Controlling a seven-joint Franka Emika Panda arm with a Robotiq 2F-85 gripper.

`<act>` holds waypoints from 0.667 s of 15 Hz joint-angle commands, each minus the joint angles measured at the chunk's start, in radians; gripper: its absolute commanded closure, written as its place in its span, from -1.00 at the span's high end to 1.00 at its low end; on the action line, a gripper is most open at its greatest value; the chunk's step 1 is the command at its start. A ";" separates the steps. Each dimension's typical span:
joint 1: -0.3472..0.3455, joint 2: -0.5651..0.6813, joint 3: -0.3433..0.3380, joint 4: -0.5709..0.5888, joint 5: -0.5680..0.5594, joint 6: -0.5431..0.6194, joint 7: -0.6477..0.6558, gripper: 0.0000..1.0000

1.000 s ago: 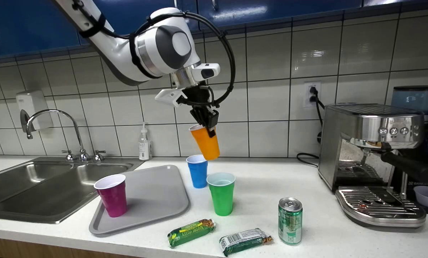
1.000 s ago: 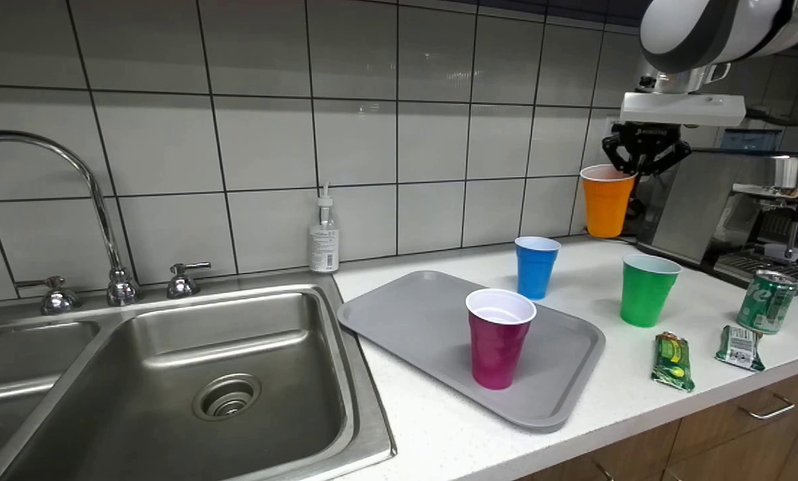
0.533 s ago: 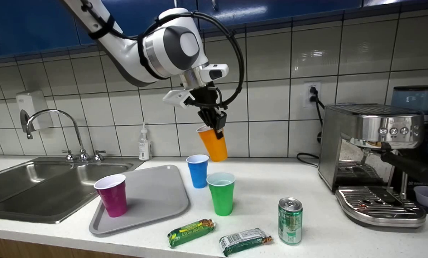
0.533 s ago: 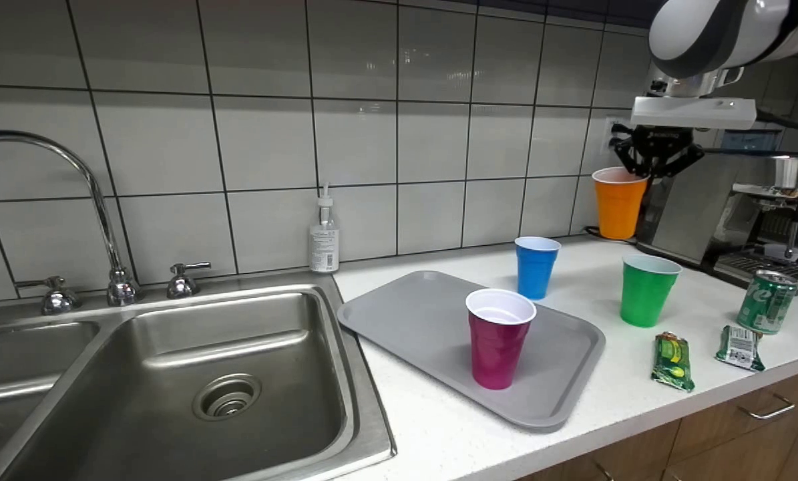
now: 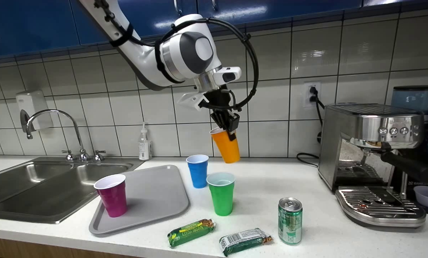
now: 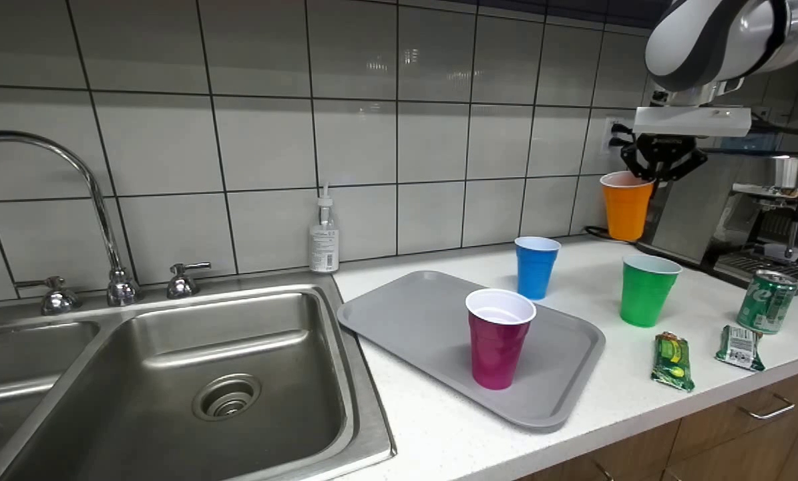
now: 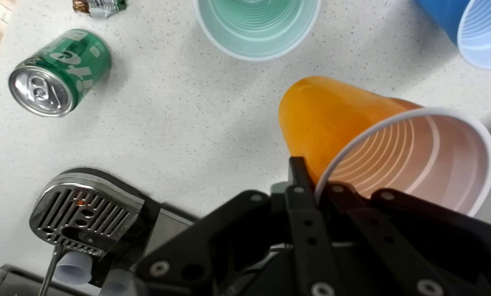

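Up over the flat white desk (image 5: 260, 186), black jaws pinch a round orange plastic cup (image 5: 227, 148) on just one side — maybe that is why it tilts — near a round green plastic cup (image 5: 222, 197).

The arm (image 5: 142, 62) is white and rounded, with a dark grey panel (image 5: 188, 50) around a pale disc (image 5: 203, 49) and a silver collar (image 5: 206, 81). Black straps (image 5: 122, 36) bind thick black cables (image 5: 254, 68). The tool (image 7: 319, 185) is black, its linkages (image 7: 229, 222) dotted with silver screw heads (image 7: 160, 268).
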 commanded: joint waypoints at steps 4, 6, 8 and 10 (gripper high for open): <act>-0.002 0.103 -0.018 0.118 0.049 -0.041 -0.025 -0.99; -0.003 0.130 -0.021 0.141 0.072 -0.040 -0.030 -0.99; -0.005 0.157 -0.019 0.167 0.104 -0.040 -0.040 -0.99; -0.009 0.189 -0.016 0.196 0.141 -0.042 -0.057 -0.99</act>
